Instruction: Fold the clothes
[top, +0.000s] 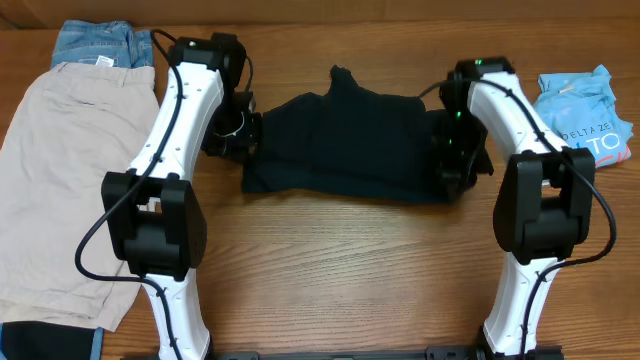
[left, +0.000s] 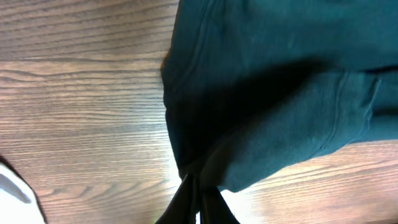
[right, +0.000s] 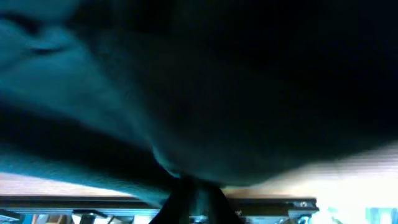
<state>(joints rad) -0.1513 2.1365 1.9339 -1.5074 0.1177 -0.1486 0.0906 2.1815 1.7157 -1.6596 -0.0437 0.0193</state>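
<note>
Step in hand: mid-fold on the black T-shirt (top: 350, 140), judging by both arms working opposite ends of it. It is spread out between the two grippers, its near edge raised off the table (top: 330, 260), not flat, with one corner poking up at the far edge.

Grip: left gripper (left: 196, 198) is clamped on a pinch of fabric at the garment's left edge. Its wrist view shows cloth gathered into the closed tips, the rest draped over the wood. The right gripper (top: 455, 155) sits at the right edge. Its wrist view is almost all dark cloth up against the lens, so I can't tell if the jaws are together or apart; possibly pinching, not certain.

Beige shorts (top: 60, 170) and denim (top: 95, 42) are off to the left and the printed tee (top: 585, 115) is at far right, all apart from the work.

Next move, as I read it: confirm the right side actually has cloth. Then carry both ends together at matched height, with enough tension to take out the slack, and lay the fold down square. An uneven pull would likely skew the fold or slip the fabric out.
</note>
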